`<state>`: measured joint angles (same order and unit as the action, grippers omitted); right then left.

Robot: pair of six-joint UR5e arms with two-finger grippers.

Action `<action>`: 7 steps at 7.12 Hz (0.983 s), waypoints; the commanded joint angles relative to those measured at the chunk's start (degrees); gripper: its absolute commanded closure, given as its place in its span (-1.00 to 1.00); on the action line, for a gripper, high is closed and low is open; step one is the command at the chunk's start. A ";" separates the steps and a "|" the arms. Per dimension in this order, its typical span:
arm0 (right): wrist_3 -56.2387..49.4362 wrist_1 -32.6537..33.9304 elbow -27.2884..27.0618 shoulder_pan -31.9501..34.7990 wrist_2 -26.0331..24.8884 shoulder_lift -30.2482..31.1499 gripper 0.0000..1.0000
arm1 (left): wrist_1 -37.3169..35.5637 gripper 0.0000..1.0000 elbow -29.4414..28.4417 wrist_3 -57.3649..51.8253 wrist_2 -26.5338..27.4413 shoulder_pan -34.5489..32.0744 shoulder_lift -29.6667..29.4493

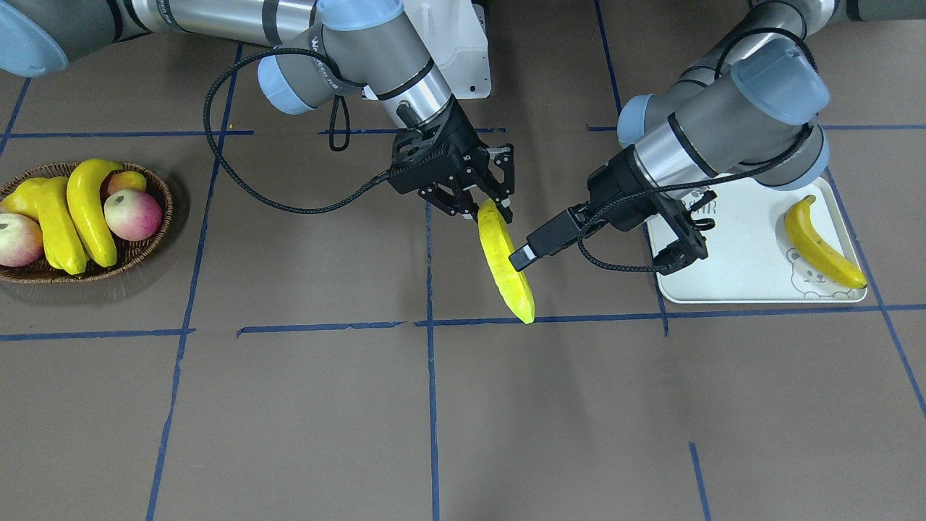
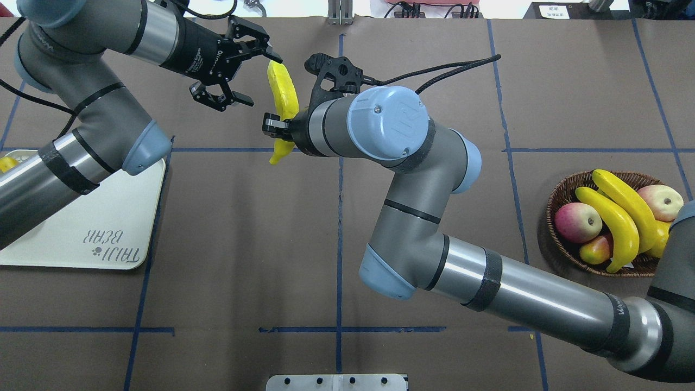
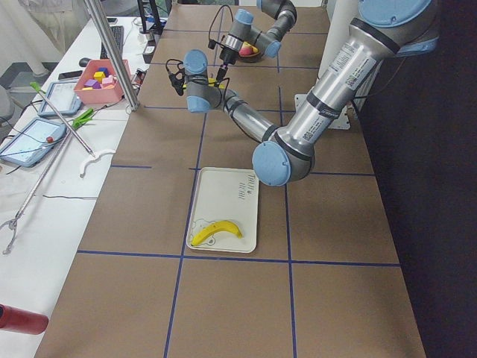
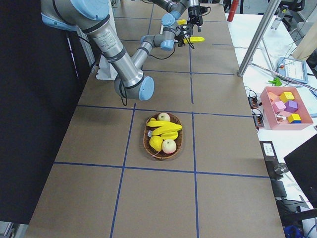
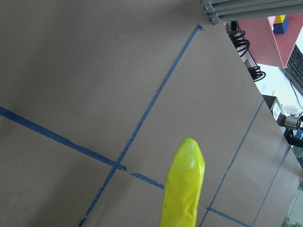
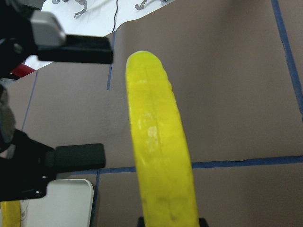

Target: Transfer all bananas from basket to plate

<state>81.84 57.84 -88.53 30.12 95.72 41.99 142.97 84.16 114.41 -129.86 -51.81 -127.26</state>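
At the frame's right the off-white rectangular plate [image 1: 752,286] carries one yellow banana [image 1: 821,246], at far left the dark woven wicker basket [image 1: 155,242] holds two bananas [image 1: 87,210], and mid-frame the right gripper [image 1: 483,208] clamps the top end of a fourth banana [image 1: 506,268], with the left gripper [image 1: 698,228] spread wide and empty nearby.
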 commanded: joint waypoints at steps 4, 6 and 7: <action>-0.01 -0.10 -0.42 -0.58 -0.01 -0.51 0.96 | 0.03 0.68 -0.05 -0.15 3.48 2.95 -0.19; -0.10 -0.19 -0.50 -0.50 0.08 -0.51 0.84 | 0.03 1.00 0.04 -0.68 3.48 2.95 0.34; -0.01 -0.19 -0.59 -0.50 0.08 -0.51 0.60 | 0.03 1.00 0.04 -0.68 3.48 2.86 0.52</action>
<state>81.79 57.68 -89.05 29.58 95.78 41.48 142.99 84.15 113.85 -126.38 -48.90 -126.97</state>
